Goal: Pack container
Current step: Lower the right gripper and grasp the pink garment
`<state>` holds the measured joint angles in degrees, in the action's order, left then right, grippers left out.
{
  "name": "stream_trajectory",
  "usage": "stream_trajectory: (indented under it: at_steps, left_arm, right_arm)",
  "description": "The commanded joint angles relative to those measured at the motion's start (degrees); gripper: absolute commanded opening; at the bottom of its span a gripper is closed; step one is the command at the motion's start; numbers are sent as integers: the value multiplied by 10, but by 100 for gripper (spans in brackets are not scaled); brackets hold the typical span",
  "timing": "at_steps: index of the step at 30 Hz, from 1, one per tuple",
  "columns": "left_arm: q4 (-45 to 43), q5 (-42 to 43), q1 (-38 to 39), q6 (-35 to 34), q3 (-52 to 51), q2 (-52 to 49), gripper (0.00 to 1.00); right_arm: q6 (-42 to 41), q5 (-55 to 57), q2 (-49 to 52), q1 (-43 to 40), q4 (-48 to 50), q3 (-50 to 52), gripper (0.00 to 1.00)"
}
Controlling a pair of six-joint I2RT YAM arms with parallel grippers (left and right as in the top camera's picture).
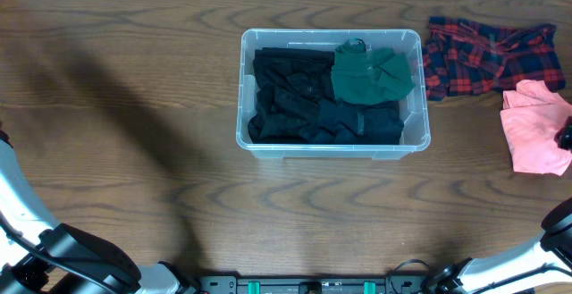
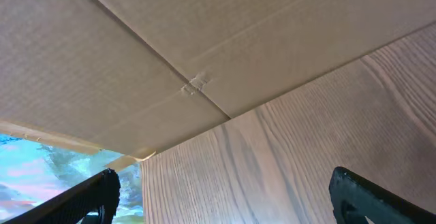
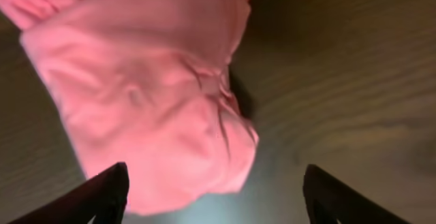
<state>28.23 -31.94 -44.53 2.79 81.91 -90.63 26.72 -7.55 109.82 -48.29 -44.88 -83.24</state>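
Left pincer [image 2: 223, 176] and right pincer [image 3: 216, 168] stand spread; the container [image 1: 332, 149] sits mouth-up, long axis left-right.

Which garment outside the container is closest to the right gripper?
The pink garment, at the far right; the open right gripper hangs directly over it. The red-and-navy plaid garment lies farther back, beside the container.

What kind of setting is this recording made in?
Probably a staged robot workbench, not a home: a wood-grain table, a clear container part-filled with dark clothes, a plaid garment and a pink garment lying beside it, and a cardboard panel meeting the table's edge.
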Motion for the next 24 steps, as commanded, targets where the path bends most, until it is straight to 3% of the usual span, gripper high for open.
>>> stream_trajectory:
  at_steps: [1,18,24]
  left_arm:
    - [0,-9,-2,-3,-7,6,98]
    - [0,-9,-2,-3,-7,6,98]
    - [0,-9,-2,-3,-7,6,98]
  right_arm:
    - [12,-17,-7,10,40,37,80]
    - [-26,-49,-7,19,267,210,96]
    - [-95,-49,-7,19,270,228,85]
